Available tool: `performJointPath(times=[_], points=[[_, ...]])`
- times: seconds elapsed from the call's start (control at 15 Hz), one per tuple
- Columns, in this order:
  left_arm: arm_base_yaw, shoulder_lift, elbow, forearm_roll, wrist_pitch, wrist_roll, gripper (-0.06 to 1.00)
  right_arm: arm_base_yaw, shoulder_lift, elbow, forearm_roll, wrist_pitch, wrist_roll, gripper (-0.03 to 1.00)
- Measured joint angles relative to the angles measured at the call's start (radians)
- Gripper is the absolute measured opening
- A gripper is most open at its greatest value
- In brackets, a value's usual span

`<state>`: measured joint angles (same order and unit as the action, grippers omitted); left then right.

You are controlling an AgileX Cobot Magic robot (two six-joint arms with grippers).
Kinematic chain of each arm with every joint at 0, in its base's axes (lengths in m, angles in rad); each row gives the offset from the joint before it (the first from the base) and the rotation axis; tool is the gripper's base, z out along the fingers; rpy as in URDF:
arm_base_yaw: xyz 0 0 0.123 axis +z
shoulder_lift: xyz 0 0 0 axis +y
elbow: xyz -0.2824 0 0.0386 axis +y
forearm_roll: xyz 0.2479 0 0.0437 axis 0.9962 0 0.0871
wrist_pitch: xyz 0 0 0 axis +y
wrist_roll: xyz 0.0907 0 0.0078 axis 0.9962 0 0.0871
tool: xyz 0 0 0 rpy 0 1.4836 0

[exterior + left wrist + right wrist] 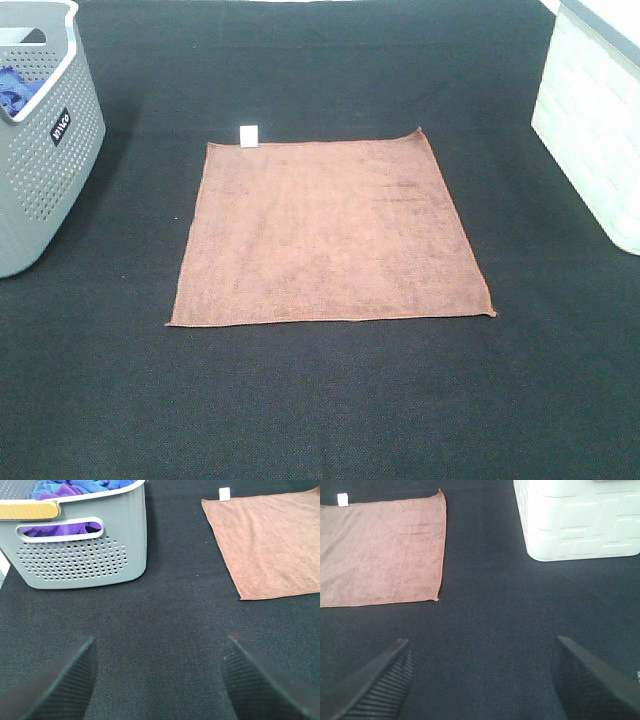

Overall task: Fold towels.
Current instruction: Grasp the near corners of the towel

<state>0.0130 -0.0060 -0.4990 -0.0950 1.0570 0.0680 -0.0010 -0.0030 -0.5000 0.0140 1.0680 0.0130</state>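
— Towel (330, 235), one item, reddish-brown: where is it logged?

— Centre of the black table surface (320, 420), spread flat in a single layer, unfolded, all four corners showing. The stitched edges lie close to straight. A small white tag (249, 135) stands at the far left corner as the high camera sees it.

— Neighbouring items?

— Grey perforated basket (60, 160) at the left edge of the high view, well apart from the towel. It holds blue and purple cloths (75, 487), and a yellow grip (27, 511) sits on its rim. White bin (590, 130) with moulded panels at the right edge, likewise well apart.

— Left gripper (159, 645)?

— Its jaws are spread wide with nothing between them, over bare table. The basket is ahead to one side and a corner of the towel to the other; it touches neither.

— Right gripper (482, 645)?

— Same entry: jaws wide apart, empty, over bare table, with the towel's near edge and the white bin both ahead of it. There is no contact with either. Neither gripper appears in the high view.
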Motion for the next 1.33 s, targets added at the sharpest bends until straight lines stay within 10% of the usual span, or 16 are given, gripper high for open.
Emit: performJointPath(times=[0.93,1.33], points=[[0.0,0.0,-0.005,-0.002,-0.011,0.0,0.67,0.0,0.0,-0.001,0.0,-0.002,0.0,0.73],[0.0,0.125,0.036,-0.097,-0.454,0.0,0.67,0.0,0.217,-0.023,0.01,-0.238,0.0,0.73]])
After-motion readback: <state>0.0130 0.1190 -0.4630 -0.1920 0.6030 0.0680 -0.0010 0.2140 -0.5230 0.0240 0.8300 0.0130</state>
